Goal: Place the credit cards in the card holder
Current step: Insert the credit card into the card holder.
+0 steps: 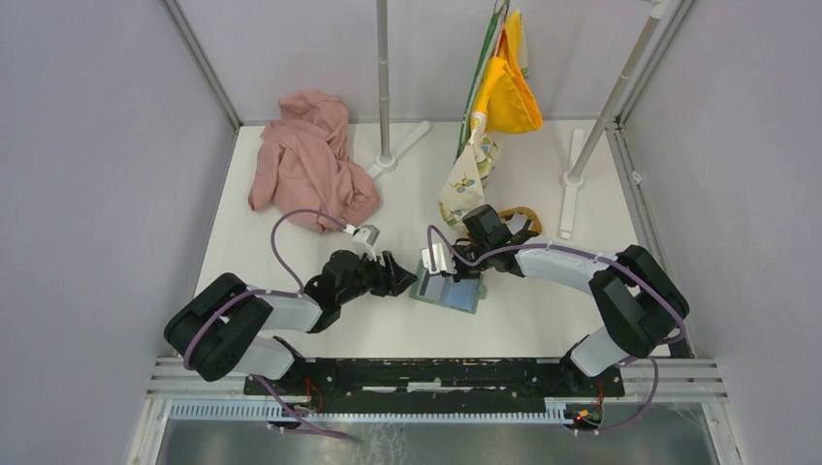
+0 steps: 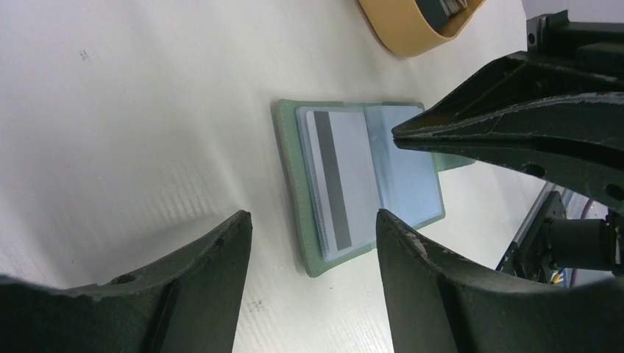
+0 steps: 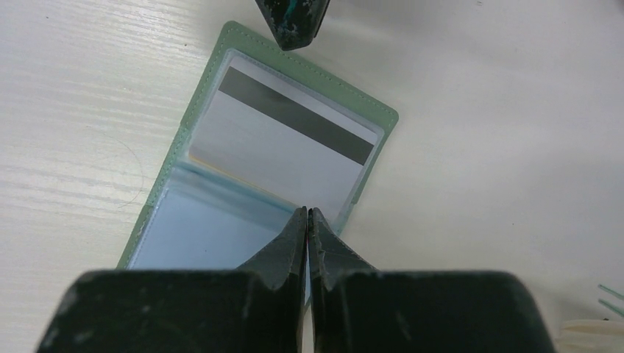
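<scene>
The left gripper (image 2: 313, 220) hangs partly open and empty over the flat sage-green folding card holder (image 2: 299, 191) on the table. The right gripper (image 3: 307, 213), pinched shut, rests at its fold, probably pinning it flat. A pale grey, dark-striped credit card (image 3: 287, 147) sits in one sleeve, with no lettering legible. Beyond lies an oval light-wood tray (image 2: 401, 37).
</scene>
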